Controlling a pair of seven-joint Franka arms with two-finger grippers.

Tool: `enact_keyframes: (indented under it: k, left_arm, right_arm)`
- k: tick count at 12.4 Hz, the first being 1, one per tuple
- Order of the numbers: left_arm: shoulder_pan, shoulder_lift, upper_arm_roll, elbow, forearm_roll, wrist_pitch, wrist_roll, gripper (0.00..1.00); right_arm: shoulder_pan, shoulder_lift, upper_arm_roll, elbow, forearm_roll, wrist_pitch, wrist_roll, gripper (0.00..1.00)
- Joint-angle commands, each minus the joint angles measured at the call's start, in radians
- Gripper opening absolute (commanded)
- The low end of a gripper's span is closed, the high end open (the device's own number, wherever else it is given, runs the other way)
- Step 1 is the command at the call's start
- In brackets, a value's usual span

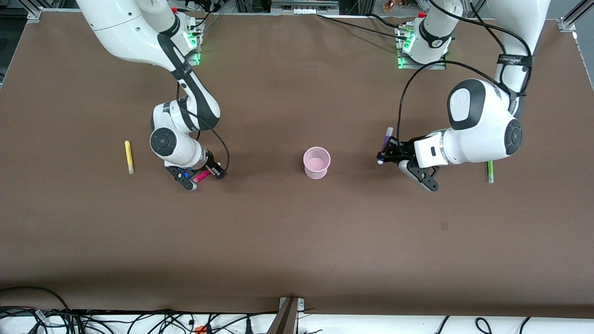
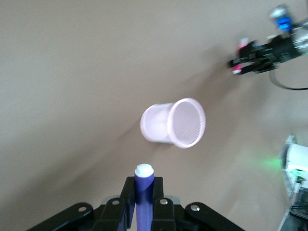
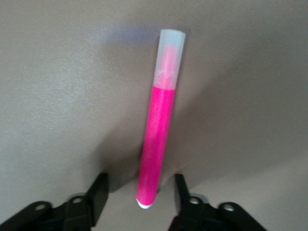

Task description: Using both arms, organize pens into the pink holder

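The pink holder [image 1: 317,162] stands upright mid-table and also shows in the left wrist view [image 2: 174,123]. My left gripper [image 1: 386,155] is shut on the dark purple pen [image 1: 387,138], above the table beside the holder, toward the left arm's end. In the left wrist view the purple pen [image 2: 143,190] sits between the shut fingers, pale tip toward the holder. My right gripper [image 1: 203,178] is open, low at the table, its fingers on either side of the magenta-pink pen [image 1: 202,176], which lies on the table [image 3: 156,144]. The yellow pen [image 1: 129,157] and green pen [image 1: 489,171] lie on the table.
The yellow pen lies toward the right arm's end, apart from the right gripper. The green pen lies toward the left arm's end, partly under the left arm's wrist. The right gripper also shows in the left wrist view [image 2: 255,55]. The brown table [image 1: 297,241] is bare nearer the front camera.
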Motion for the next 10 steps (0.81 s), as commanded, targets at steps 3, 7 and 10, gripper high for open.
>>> enact_keyframes:
  k: [3,7,10]
  left_arm:
    - [-0.005,0.072,-0.069,0.058,-0.273,0.044,0.479,0.00]
    - [-0.030,0.106,-0.209,0.070,-0.395,0.226,0.802,0.00]
    - [-0.053,0.138,-0.264,0.051,-0.544,0.331,1.056,0.00]
  right_arm:
    - [-0.005,-0.015,-0.002,-0.017,0.013,0.006,-0.021,0.00]
    - [-0.005,-0.015,0.000,-0.008,0.015,0.001,-0.016,0.00]
    - [-0.008,-0.016,0.006,0.068,0.085,-0.105,-0.024,0.00]
